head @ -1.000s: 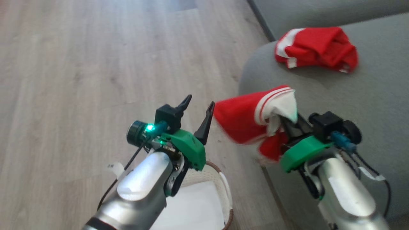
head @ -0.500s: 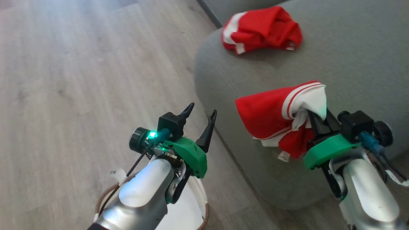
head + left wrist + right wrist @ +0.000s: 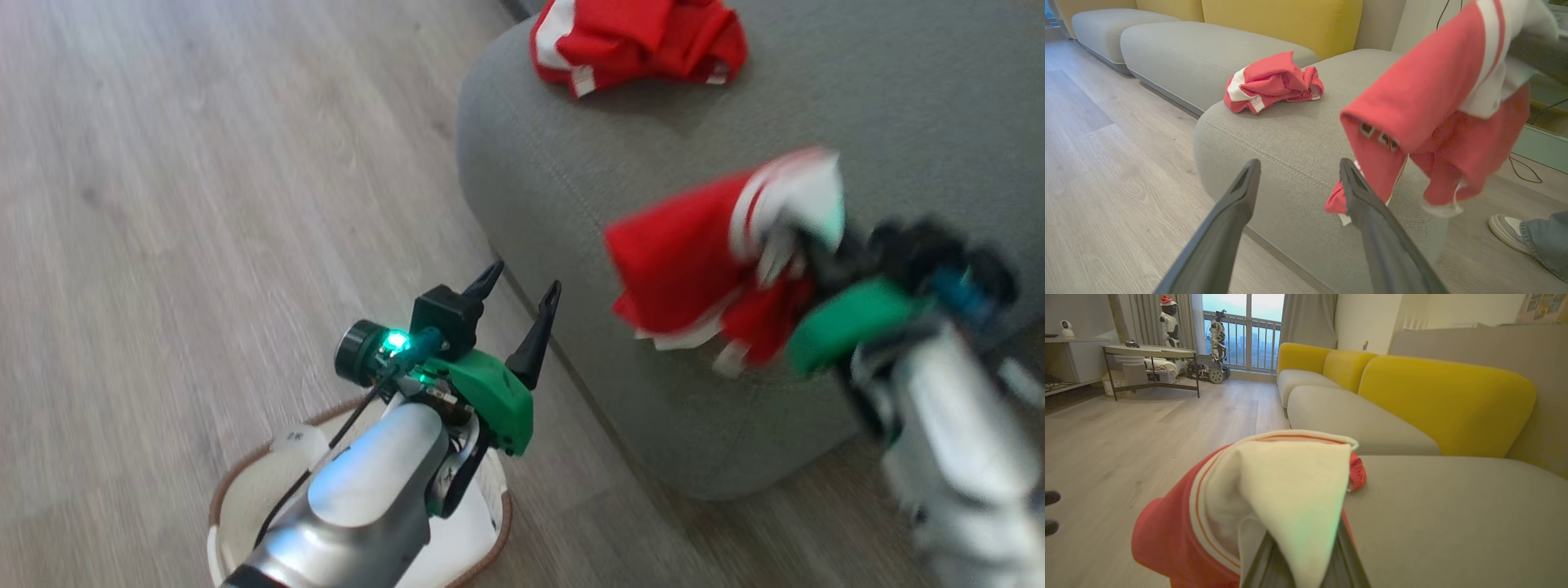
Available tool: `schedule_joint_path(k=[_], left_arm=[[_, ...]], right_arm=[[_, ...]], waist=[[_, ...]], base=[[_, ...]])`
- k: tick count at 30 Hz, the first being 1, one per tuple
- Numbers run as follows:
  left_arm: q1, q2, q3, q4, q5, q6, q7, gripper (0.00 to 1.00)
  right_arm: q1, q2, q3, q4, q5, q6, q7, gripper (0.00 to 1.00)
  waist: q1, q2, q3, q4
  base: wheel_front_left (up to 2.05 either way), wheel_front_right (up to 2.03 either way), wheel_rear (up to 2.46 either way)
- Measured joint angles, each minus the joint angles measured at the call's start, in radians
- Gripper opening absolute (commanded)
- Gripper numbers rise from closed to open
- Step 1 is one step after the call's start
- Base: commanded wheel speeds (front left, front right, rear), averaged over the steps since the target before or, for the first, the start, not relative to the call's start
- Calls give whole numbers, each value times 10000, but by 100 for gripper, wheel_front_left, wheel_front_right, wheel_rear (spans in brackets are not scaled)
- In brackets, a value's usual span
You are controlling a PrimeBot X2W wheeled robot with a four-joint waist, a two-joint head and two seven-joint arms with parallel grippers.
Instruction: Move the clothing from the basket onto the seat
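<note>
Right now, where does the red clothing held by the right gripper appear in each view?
Head view: held clothing at middle right, blurred, in front of the seat.
Left wrist view: held clothing at upper right, hanging before the seat.
Right wrist view: held clothing at bottom centre, white band foremost.
Shared landmark: the grey seat, behind it in each view.

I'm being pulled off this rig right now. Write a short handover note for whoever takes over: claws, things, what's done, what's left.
Claws: left claw open and empty above the basket; right claw shut on the held garment, which hangs at the front edge of the seat, not resting on it.
Done: the second garment lies on the seat.
Left: carry the held garment over the seat and release. The left arm hides part of the basket, so check it for more.
</note>
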Motion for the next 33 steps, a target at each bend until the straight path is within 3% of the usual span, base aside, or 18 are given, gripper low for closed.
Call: schedule_joint_path(k=[8, 13, 24, 27, 33], left_arm=[[-557, 245, -17, -393, 240, 109, 17, 100], [-975, 627, -33, -1131, 535, 378, 280, 100], [-1598, 1392, -77, -2943, 1080, 872, 988, 100], [-1801, 1590, -71, -3425, 1237, 1020, 1158, 100], [-1915, 1906, -42, -4029, 1407, 1335, 1423, 100]], right_arm=[[-3248, -953, -190, 817, 451, 0, 73, 0], [-5605, -1760, -817, 1745, 514, 0, 194, 0], [-9013, -3183, -1954, 3601, -134, 0, 268, 0], [-9774, -3421, -2520, 3956, -562, 0, -42, 0], [-10137, -3254, -3595, 4700, -1492, 0, -520, 0]], waist=[[1, 0, 938, 564], [1, 0, 1881, 1178], [1, 0, 3855, 2492], [2, 0, 4417, 2769], [2, 0, 5378, 3115]], base=[[0, 0, 0], [0, 0, 0], [0, 0, 0], [0, 0, 0], [0, 0, 0]])
